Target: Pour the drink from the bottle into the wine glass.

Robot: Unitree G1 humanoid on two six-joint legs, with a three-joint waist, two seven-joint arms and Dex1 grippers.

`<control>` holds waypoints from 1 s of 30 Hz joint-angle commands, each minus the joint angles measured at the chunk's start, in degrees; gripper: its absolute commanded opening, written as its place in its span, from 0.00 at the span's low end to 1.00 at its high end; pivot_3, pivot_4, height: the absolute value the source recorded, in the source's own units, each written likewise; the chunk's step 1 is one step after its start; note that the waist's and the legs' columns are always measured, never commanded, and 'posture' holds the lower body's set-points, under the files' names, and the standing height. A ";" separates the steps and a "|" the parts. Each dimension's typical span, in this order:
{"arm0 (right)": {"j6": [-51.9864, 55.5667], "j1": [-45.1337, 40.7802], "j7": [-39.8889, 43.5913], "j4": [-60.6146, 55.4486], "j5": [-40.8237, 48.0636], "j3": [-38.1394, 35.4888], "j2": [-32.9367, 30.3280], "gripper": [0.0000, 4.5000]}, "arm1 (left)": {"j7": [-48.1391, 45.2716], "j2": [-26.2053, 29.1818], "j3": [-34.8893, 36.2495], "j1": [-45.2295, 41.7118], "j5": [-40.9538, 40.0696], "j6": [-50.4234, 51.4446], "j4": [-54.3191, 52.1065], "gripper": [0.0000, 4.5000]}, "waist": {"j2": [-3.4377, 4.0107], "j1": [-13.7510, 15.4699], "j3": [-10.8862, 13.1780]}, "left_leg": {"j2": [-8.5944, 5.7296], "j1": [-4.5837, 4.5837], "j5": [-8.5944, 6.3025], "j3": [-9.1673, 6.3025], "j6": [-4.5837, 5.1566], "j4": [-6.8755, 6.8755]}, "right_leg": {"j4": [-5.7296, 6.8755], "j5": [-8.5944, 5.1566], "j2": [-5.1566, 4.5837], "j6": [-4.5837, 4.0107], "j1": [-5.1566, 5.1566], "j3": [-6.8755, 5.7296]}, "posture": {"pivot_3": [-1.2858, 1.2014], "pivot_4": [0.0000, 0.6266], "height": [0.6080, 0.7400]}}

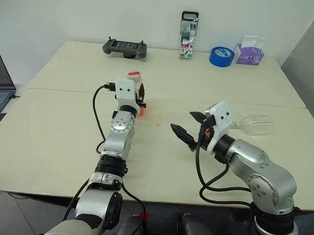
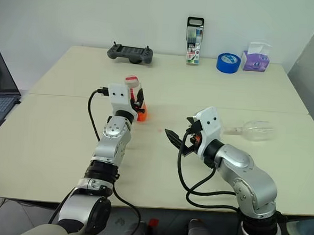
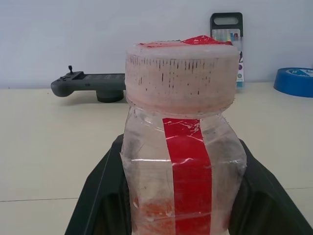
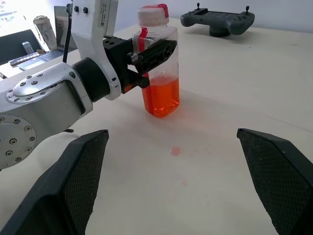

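Nearest the table's (image 1: pixel 64 160) front edge, the right gripper (image 1: pixel 191 127) hovers above the surface with its 2 black fingers spread wide and nothing between them. Beside it, toward the right edge, the wine glass (image 1: pixel 257 124) lies on its side. Farther in, near the middle, the left gripper (image 4: pixel 146 56) is clamped around the upright bottle (image 4: pixel 157 61), which holds orange-red drink (image 4: pixel 161 100) in its lower part. Along the far edge sit a black controller (image 1: pixel 125 48), a marker pack (image 1: pixel 187 35), a blue tape roll (image 1: pixel 221 56) and a tissue box (image 1: pixel 249 50).
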 commanded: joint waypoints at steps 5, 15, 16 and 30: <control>7.69 -12.81 -5.73 -1.38 5.22 -8.23 2.30 1.00 | -23.94 5.53 -0.38 -1.12 -10.96 0.41 -6.25 0.41 | 0.05 -0.05 0.03 | 0.01 -0.11 0.04 -0.16 -0.07 -0.02 | 0.02 0.02 0.01 -0.04 -0.06 -0.16 | 0.52 0.24 1.00; 14.16 -19.42 -11.23 0.43 4.96 -7.01 5.62 1.00 | -38.06 7.89 -6.60 7.06 -16.75 10.57 -23.36 0.41 | 0.07 -0.08 0.03 | -0.04 -0.73 0.11 -0.26 -0.18 -0.02 | 0.05 0.03 -0.40 -0.09 -0.62 -0.26 | 0.52 0.24 1.00; 13.94 -19.37 -11.96 0.32 4.57 -6.59 6.19 1.00 | -38.17 7.67 -7.56 7.74 -16.47 11.31 -25.14 0.41 | 0.07 -0.09 0.03 | -0.05 -0.73 0.11 -0.25 -0.18 -0.01 | 0.06 0.03 -0.41 -0.09 -0.61 -0.26 | 0.52 0.24 1.00; 13.04 -19.12 -16.73 0.34 0.44 -1.41 11.45 1.00 | -37.05 5.81 -12.12 10.53 -15.43 15.93 -32.78 0.41 | 0.08 -0.15 0.04 | -0.05 -0.63 0.14 -0.27 -0.16 0.02 | 0.29 0.02 -0.33 -0.09 -0.60 -0.26 | 0.52 0.24 1.00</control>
